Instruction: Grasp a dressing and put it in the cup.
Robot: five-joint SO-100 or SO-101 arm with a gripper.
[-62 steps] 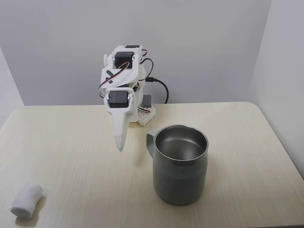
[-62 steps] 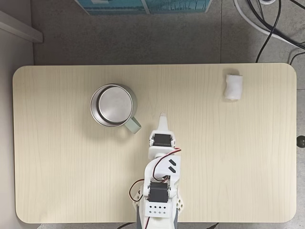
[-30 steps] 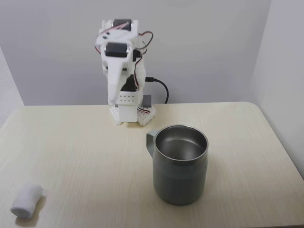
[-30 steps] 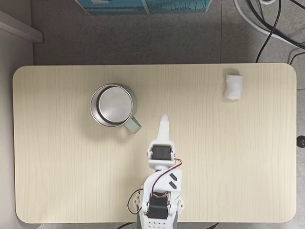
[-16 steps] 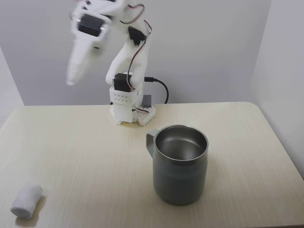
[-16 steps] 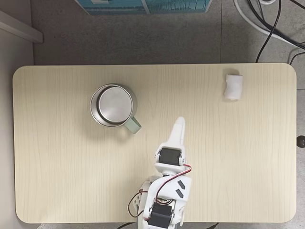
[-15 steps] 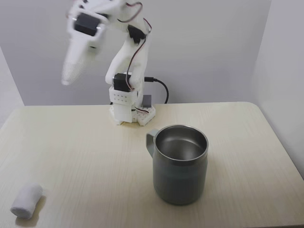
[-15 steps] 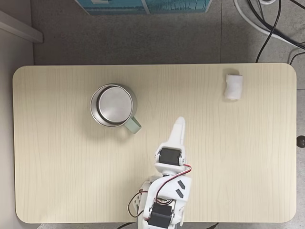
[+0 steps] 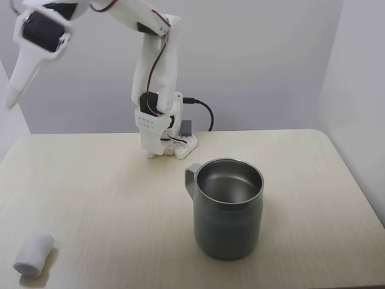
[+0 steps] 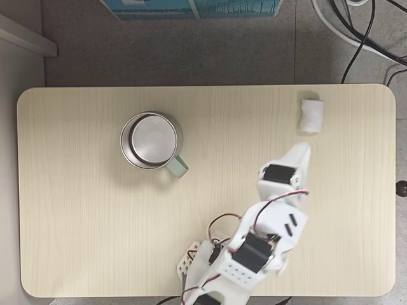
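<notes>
Standing raised above the table on the white arm, with the gripper high at the left edge of a fixed view and pointing down, well clear of the surface. Seen from above in a fixed view as gripper, tip aimed toward the upper right, near the dressing but apart from it. Jaws drawn together into a single taper, clenched, with nothing between them.

Lying on its side near the front left corner of the table in a fixed view: dressing, a small white roll, untouched. Placed near the top right corner of the table in the top-down fixed view.

Standing upright right of centre: cup, grey-green, steel rim and inside bare, handle toward the arm's base. Shown in the top-down fixed view as cup, left of centre, handle pointing lower right, well apart from the dressing.

Running from behind the base: black cable. Lying on the floor beyond the table's top right: dark cables.
</notes>
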